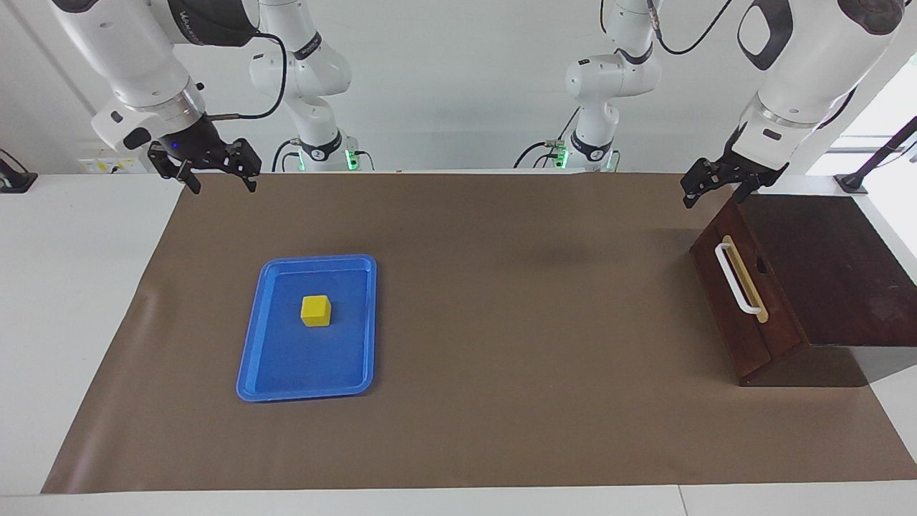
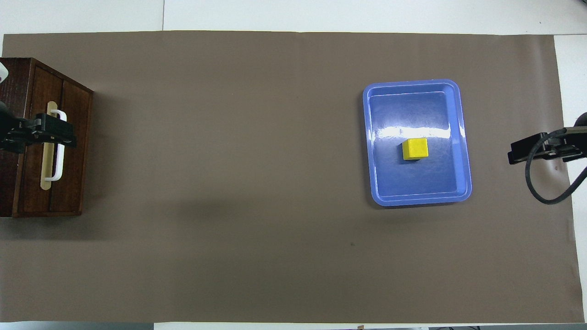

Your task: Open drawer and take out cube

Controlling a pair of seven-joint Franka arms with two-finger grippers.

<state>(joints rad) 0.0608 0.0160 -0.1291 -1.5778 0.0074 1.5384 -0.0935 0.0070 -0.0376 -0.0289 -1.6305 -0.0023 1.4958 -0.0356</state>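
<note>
I see the yellow cube (image 1: 316, 310) sitting in the blue tray (image 1: 358, 322), roughly at the tray's middle and flat on its floor. The tray lies on the brown mat (image 1: 501, 344) toward the right arm's end of the table.

The drawer (image 1: 741, 301) is at the left arm's end, set in the dark wooden box (image 1: 845, 265). Its front is flush with the box, so I read it as closed. The white handle (image 1: 738, 279) runs along a tan strip on the drawer front, and that front faces the middle of the mat, toward the tray.

My left gripper (image 1: 716, 188) hangs in the air above the middle of the drawer front; in the overhead view (image 2: 50, 133) it covers the handle, but the facing view shows it raised and apart from it. Its fingers are spread apart with nothing between them.

My right gripper (image 1: 218, 175) waits in the air over the middle of the mat's edge at its own end of the table, well apart from the tray. Its fingers are also spread wide and hold nothing. In the overhead view only its dark tip (image 2: 532, 151) and a looped cable (image 2: 545, 192) show beside the tray.
</note>
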